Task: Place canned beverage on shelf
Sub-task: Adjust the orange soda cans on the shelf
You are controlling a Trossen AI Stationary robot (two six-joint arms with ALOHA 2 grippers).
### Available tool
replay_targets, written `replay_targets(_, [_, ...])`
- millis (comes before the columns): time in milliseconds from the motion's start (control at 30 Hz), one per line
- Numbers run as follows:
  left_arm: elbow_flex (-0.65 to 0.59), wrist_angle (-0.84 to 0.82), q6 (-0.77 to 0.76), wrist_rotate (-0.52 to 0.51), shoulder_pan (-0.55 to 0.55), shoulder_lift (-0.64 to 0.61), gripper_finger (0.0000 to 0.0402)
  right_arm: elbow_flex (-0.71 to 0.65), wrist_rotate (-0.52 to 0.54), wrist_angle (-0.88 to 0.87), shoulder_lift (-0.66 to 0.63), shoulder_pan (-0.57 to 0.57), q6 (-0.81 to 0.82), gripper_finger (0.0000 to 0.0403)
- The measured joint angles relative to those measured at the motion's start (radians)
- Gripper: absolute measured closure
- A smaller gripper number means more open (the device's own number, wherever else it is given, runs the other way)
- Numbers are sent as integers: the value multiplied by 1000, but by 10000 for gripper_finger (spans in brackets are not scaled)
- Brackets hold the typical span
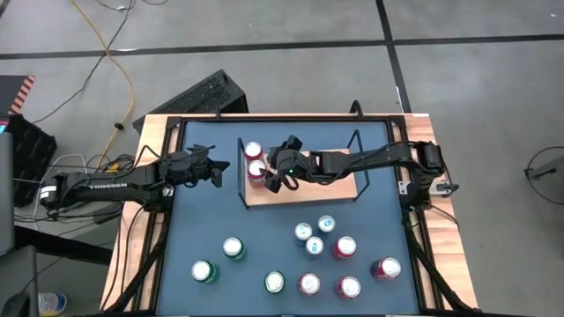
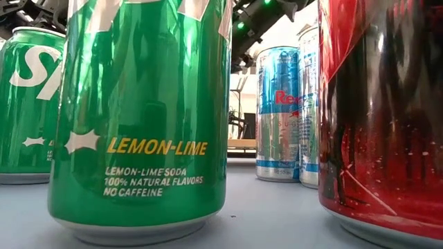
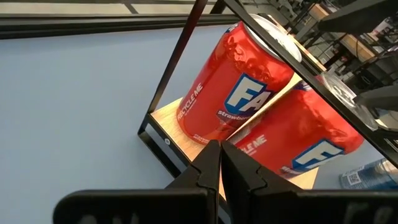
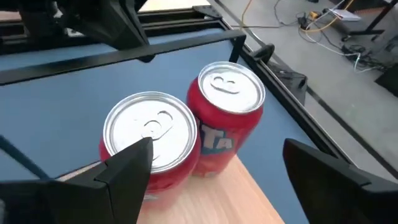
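The shelf [image 1: 328,187], a light-wood board with black wire end frames, lies at the table's middle. Two red cans [image 1: 254,151] [image 1: 256,170] stand upright on its left end. In the right wrist view they are the farther can [image 4: 230,118] and the nearer can [image 4: 149,146]. My right gripper [image 1: 280,181] hovers open over the board just right of them. One finger [image 4: 127,165] shows in front of the nearer can's top, and the other stands wide off it. My left gripper [image 1: 221,167] waits shut, left of the shelf, pointing at the cans [image 3: 239,93].
Several loose cans stand on the near half of the blue table. They include three green [image 1: 233,248] [image 1: 204,272], a cluster of blue-silver ones [image 1: 315,236] and red ones [image 1: 344,247] [image 1: 386,269]. The shelf's right part is bare wood. A black frame [image 1: 264,118] rims the table.
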Motion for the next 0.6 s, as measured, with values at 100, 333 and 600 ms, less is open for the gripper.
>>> replay_targets(100, [0, 0, 0, 0, 0, 0, 401, -1, -12, -6, -12, 3, 0, 55])
replay_targets(333, [0, 0, 7, -21, 0, 1, 401, -5, -51, -12, -36, 26, -1, 55])
replay_targets(600, [0, 0, 7, -25, 0, 1, 401, -2, -47, -4, -29, 72, -1, 55])
